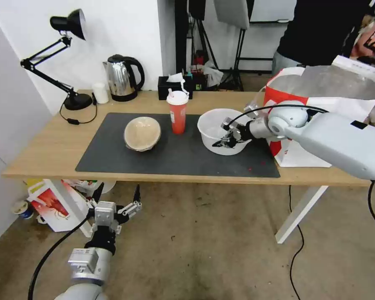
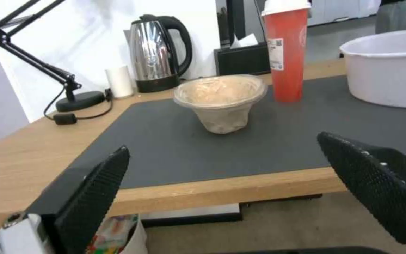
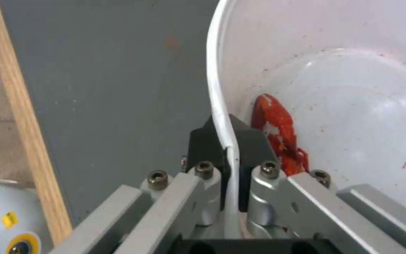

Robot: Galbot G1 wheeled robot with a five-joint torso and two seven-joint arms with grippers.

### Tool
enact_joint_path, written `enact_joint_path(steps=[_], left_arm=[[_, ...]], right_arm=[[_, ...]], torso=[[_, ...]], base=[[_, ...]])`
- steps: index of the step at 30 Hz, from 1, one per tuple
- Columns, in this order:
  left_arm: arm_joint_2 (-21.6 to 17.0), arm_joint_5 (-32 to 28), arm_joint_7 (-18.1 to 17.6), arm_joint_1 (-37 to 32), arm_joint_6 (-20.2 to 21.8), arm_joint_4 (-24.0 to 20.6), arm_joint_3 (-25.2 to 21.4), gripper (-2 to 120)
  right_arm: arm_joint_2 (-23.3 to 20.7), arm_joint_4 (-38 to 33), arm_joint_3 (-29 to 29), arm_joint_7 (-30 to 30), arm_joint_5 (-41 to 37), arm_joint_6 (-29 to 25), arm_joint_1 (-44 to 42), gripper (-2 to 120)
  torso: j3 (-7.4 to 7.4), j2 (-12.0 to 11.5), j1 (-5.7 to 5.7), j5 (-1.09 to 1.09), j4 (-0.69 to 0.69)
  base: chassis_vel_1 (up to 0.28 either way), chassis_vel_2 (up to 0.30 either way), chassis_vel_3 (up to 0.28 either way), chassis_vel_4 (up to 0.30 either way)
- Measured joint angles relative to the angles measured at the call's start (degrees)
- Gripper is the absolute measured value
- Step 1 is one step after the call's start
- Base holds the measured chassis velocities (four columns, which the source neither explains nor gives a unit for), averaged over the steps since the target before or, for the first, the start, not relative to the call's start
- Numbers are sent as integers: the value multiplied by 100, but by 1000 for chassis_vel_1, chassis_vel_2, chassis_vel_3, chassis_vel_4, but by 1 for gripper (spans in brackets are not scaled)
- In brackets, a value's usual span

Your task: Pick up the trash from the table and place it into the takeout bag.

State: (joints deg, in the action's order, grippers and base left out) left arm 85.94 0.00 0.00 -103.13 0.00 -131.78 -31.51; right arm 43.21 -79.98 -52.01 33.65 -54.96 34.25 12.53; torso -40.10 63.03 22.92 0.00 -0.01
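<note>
The wide white plastic bowl stands on the dark mat of the table. My right gripper is shut on the bowl's near rim, one finger inside and one outside; a red food scrap lies in the bowl. The red cup with white lid and straw stands at mid-mat, and the tan paper bowl sits to its left. The takeout bag stands open at the table's right end, just behind my right arm. My left gripper is open just in front of the table's front edge, a little above the top, facing the tan bowl.
A black desk lamp, a small white cup, a steel kettle and a black tissue box line the table's back edge. A white box with red print and clutter sit on the floor under the left end. A person stands behind the bag.
</note>
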Motion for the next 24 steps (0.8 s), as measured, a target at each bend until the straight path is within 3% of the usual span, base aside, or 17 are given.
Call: enact_joint_path(steps=[6,9,12,24], left_arm=[[0,0,0,0,0,0,0,100],[0,0,0,0,0,0,0,100],[0,0,0,0,0,0,0,100],[0,0,0,0,0,0,0,100]], right_arm=[[-19,-115,63,126,-186,-81,137,0],[-33,47,196,894,6,-532,278,0],[-37,90,248,1105,154,-675,354,0],[-307,-289,298,780,78,-759,603,0]], torso=[[-1,0,0,-1,2],[-1,0,0,1,2],[-1,0,0,0,0],[0,0,0,1,1]], base=[[0,0,0,0],[0,0,0,0],[0,0,0,0],[0,0,0,0]])
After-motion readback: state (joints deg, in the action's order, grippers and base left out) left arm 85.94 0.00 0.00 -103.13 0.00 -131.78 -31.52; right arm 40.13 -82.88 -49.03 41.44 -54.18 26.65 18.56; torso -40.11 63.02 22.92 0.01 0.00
